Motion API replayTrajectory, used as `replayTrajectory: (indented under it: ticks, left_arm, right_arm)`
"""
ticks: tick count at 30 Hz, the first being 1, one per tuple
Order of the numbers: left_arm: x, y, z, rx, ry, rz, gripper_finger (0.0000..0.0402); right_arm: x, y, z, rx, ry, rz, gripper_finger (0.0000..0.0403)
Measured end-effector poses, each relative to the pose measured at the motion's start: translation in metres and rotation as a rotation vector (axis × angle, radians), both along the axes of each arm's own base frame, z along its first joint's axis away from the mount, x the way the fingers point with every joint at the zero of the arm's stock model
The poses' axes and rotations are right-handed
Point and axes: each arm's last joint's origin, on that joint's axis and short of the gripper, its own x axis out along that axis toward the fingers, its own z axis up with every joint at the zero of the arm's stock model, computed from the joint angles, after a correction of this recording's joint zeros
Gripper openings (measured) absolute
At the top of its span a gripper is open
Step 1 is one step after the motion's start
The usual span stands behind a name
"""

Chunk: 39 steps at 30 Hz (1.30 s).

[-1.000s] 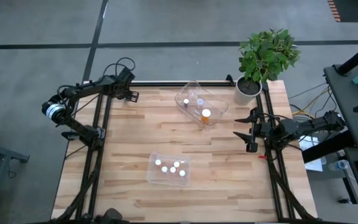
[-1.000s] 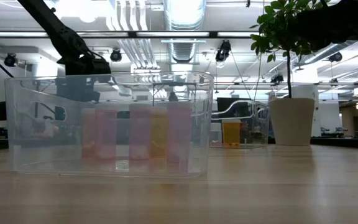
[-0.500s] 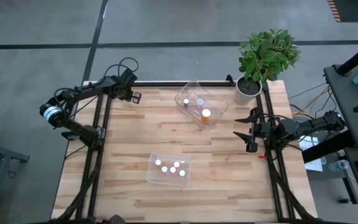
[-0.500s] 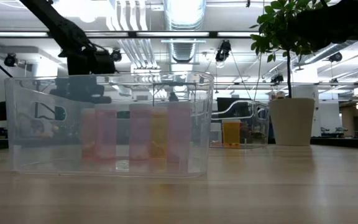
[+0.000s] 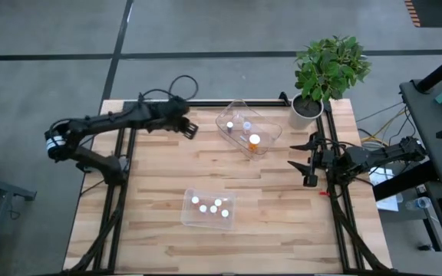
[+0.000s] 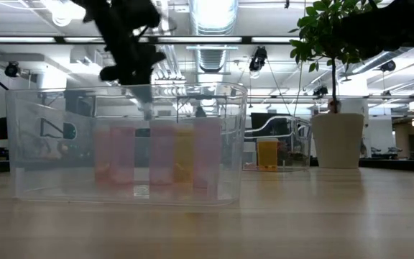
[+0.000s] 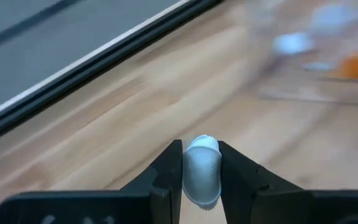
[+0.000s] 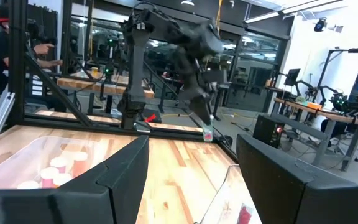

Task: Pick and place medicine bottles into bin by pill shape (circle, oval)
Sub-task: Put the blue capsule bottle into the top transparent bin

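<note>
One small white-capped bottle [image 7: 202,170] sits clamped between the fingers [image 7: 168,167] of the left gripper [image 5: 189,127], cap end pointing outward in the left wrist view; its body is hidden between the pads. In the high view that gripper hangs over the upper middle of the wooden surface [image 5: 152,176], just left of the far clear bin [image 5: 249,128], which lies tilted near the top centre of the frame. Three bottles show in that bin: two pale ones [image 5: 245,124] and a larger orange one [image 5: 254,140] at its lower right end. Five more bottles [image 5: 212,207] stand upright in the near clear bin [image 5: 209,208], low in the frame and left of centre; in the low view they show through its wall as pinkish columns with one yellowish among them [image 6: 183,154]. The left arm crosses the top left of the low view as a dark blur above that bin.

At the right edge of the surface, mid-frame, the right gripper [image 5: 308,162] waits with its fingers spread wide apart, holding nothing. A potted plant [image 5: 325,70] stands at the upper right corner of the surface.
</note>
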Motion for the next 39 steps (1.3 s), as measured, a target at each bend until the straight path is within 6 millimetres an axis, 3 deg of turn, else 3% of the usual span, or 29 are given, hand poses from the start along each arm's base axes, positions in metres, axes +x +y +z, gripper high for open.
replayTrajectory:
  ticks: [8,16,23,28,39]
  left_arm:
    - [0.061,-0.039,0.044,0.063,-0.129,-0.22,0.0058]
    - [0.124,-0.048,0.054,0.137,-0.103,-0.377,0.0058]
    - [0.174,-0.035,0.042,0.206,-0.034,-0.477,0.0058]
    - [0.199,-0.016,0.02,0.179,-0.003,-0.497,0.0058]
    - [0.209,0.025,-0.033,0.04,0.042,-0.382,0.0059]
  right_arm:
    - [0.0,0.0,0.0,0.007,-0.001,0.001,0.0233]
    - [0.0,0.0,0.0,0.008,-0.001,0.001,0.0233]
    - [0.0,0.0,0.0,0.006,-0.001,0.001,0.0233]
    - [0.0,0.0,0.0,0.004,0.0,0.001,0.0233]
    - [0.0,0.0,0.0,0.001,0.001,0.0,0.0233]
